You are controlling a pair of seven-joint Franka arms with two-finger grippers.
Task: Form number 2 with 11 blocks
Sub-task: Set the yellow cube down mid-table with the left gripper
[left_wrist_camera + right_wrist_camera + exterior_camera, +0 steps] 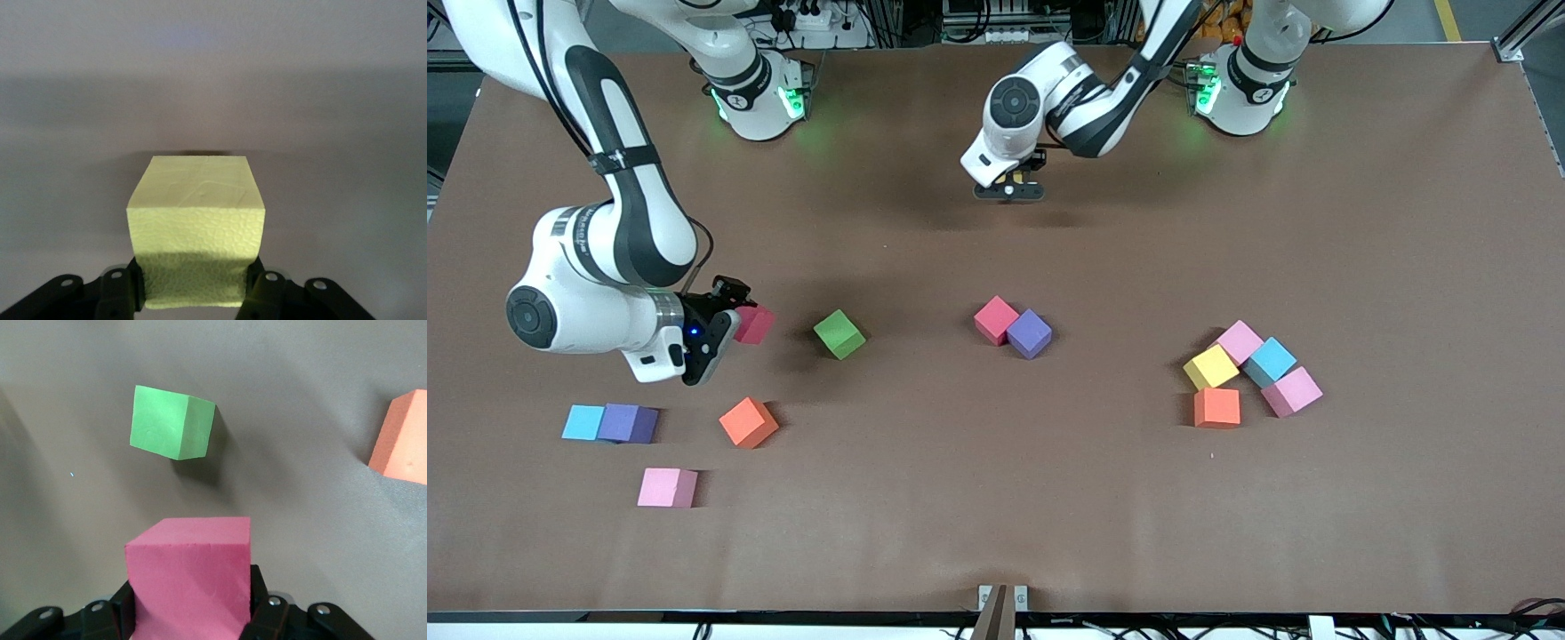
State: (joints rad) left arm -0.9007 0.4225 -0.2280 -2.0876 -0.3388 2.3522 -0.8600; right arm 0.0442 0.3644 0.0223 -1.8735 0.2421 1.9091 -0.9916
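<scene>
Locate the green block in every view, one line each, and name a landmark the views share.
Front view: green block on the table, beside the right claw.
Left wrist view: not in it.
Right wrist view: green block above the clamped red block.
Shared landmark: that red block.

I read no text, label, brand, number or sign anywhere: the blocks [1029, 333] show plain faces, and my arms' markings are illegible.
</scene>
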